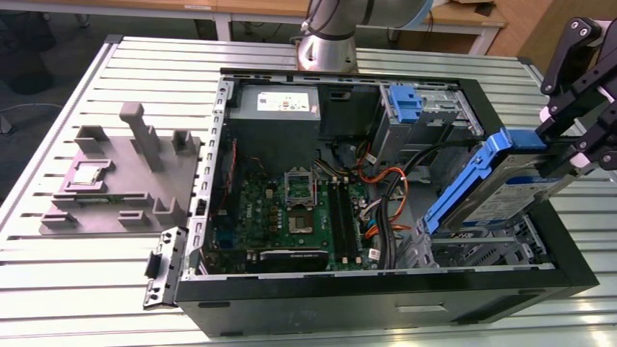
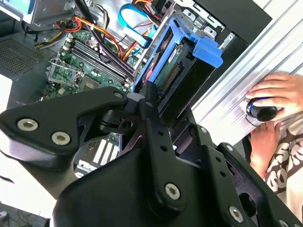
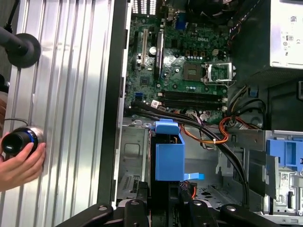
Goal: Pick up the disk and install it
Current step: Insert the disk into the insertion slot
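Note:
The disk is a silver-grey drive in a blue carrier, held tilted on edge over the right end of the open computer case. My black gripper is shut on its upper end, at the exterior view's right. The drive's lower end hangs just above the metal drive cage. The second wrist view has the disk between my fingers, its blue tab pointing away. In the first wrist view the blue carrier stands end-on above the cage, with the gripper below it.
Inside the case lie the green motherboard, orange and black cables, a grey power supply and a bare blue bracket. A grey fixture sits on the slatted table. A person's hand rests on a round knob beside the case.

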`<state>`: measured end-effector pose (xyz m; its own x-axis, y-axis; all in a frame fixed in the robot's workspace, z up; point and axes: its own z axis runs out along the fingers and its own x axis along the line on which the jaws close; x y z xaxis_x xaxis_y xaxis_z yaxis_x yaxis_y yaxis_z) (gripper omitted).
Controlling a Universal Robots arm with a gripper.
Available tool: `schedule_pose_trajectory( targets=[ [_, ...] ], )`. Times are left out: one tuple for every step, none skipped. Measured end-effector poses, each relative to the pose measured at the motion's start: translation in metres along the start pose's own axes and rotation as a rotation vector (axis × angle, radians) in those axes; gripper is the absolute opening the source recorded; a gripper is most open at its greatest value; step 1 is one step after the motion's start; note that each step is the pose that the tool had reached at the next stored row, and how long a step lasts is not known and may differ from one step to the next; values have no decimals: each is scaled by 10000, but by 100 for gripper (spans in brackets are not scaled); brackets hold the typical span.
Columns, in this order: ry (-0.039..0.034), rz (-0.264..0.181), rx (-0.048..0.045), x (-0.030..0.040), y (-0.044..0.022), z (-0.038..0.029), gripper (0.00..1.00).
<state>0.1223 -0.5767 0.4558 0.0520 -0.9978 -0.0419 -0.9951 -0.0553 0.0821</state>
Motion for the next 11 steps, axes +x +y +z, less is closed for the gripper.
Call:
schedule_pose_trajectory(
  targets=[
    [-1,7,1,0,0,1,35],
    [-2,8,1,0,0,2,35],
    [-2,9,1,0,0,3,35],
    [-4,9,1,0,-1,6,35],
    [-4,9,1,0,-1,10,35],
    [-3,9,1,0,-1,14,35],
    [-3,9,1,-1,-2,16,35],
    [-2,9,1,-1,-2,18,35],
    [-1,9,1,-2,-3,20,35],
    [0,9,1,-2,-6,21,35],
    [1,9,1,-2,-11,21,35]
  ],
)
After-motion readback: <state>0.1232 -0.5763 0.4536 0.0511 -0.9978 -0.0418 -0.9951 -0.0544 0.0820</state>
